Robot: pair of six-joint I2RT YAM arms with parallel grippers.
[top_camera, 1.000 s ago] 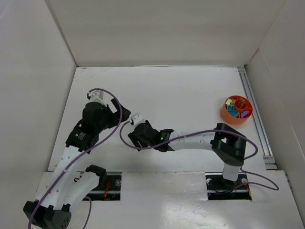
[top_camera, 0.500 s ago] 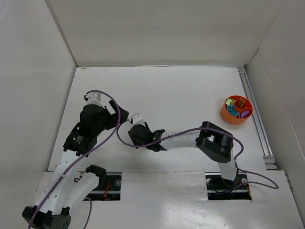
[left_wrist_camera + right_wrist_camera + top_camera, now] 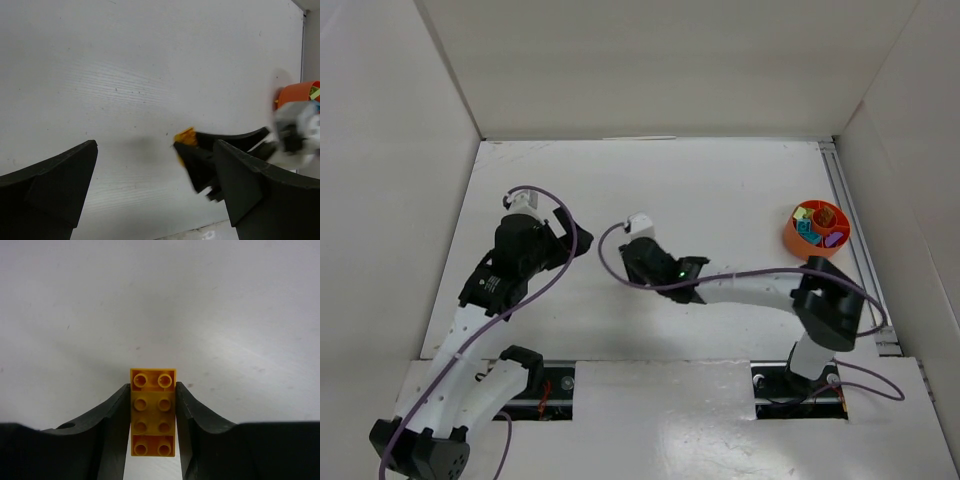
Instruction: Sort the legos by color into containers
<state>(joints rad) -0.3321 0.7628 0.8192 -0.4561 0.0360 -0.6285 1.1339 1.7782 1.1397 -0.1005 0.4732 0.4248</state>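
My right gripper [image 3: 152, 388] is shut on a yellow-orange lego brick [image 3: 153, 412], studs facing the camera, held just above the white table. In the top view the right gripper [image 3: 632, 262] is left of centre; the brick is hidden there. In the left wrist view the brick [image 3: 185, 137] shows at the right gripper's tips. My left gripper [image 3: 155, 150] is open and empty, close to the left of the right one, also in the top view [image 3: 558, 243]. The orange bowl [image 3: 798, 240] stands at the far right, holding teal, purple and pale green legos; its edge shows in the left wrist view [image 3: 296, 93].
White walls enclose the table on the left, back and right. A metal rail [image 3: 856, 250] runs along the right edge just past the bowl. Purple cables loop over both wrists.
My right gripper has moved up and to the right, away from the left gripper, with the yellow-orange brick in it. The left arm has barely moved.
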